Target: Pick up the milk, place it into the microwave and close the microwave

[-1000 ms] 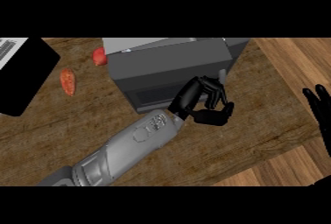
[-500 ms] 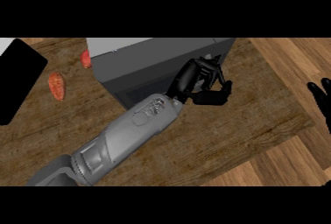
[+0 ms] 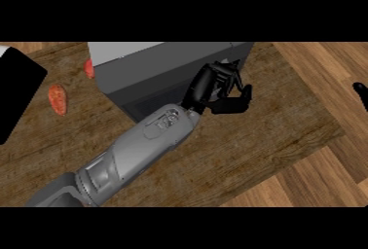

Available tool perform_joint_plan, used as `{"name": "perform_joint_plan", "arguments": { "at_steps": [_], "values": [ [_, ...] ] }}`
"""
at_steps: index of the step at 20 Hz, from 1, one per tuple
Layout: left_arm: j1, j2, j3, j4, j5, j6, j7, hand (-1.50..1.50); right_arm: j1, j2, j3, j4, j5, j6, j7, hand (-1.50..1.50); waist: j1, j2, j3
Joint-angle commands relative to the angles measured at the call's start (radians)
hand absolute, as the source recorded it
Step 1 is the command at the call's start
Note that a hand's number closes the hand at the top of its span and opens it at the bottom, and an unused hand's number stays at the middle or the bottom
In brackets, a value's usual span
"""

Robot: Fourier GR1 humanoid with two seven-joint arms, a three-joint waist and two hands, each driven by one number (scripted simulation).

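The grey microwave (image 3: 169, 63) stands at the back middle of the counter, its dark front (image 3: 155, 99) facing me. My left hand (image 3: 215, 92) reaches in from the lower left and rests against the microwave's front right corner. Its fingers (image 3: 224, 73) are relaxed, its thumb (image 3: 241, 99) is spread out, and nothing shows in it. No milk shows anywhere. Of my right hand (image 3: 359, 93) only a straight finger shows at the right edge, well away from the microwave.
An orange-red vegetable (image 3: 57, 99) lies on the wooden counter (image 3: 251, 141) to the left. A second red piece (image 3: 89, 68) peeks out beside the microwave's left side. A black slab (image 3: 18, 92) fills the far left. Lighter wood floor (image 3: 316, 180) lies beyond the counter's right edge.
My left hand has risen along the microwave's front right corner and its fingers have spread a little. The right hand has slid almost out of view at the right edge.
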Motion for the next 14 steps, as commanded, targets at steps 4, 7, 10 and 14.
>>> {"name": "perform_joint_plan", "arguments": {
  "at_steps": [4, 7, 10, 14],
  "values": [
    [-0.069, -0.030, -0.001, 0.046, 0.017, 0.022, -0.006, 1.50, -0.031, -0.039, -0.030, 0.010, -0.027, 0.001, 0.025, -1.50, -0.026, 0.016, 0.004],
    [-0.072, -0.030, -0.003, 0.040, 0.027, 0.030, -0.010, 1.50, -0.039, -0.053, -0.031, 0.008, -0.034, 0.004, 0.040, -1.50, -0.030, 0.018, 0.003],
    [-0.073, -0.030, -0.009, 0.037, 0.033, 0.046, -0.014, 1.50, -0.053, -0.077, -0.038, 0.002, -0.038, 0.011, 0.052, -1.50, -0.039, 0.017, 0.002],
    [-0.076, -0.030, -0.010, 0.030, 0.044, 0.064, -0.015, 1.50, -0.068, -0.076, -0.045, 0.016, -0.071, 0.009, 0.060, -1.50, -0.040, 0.023, 0.004]
  ]
}}
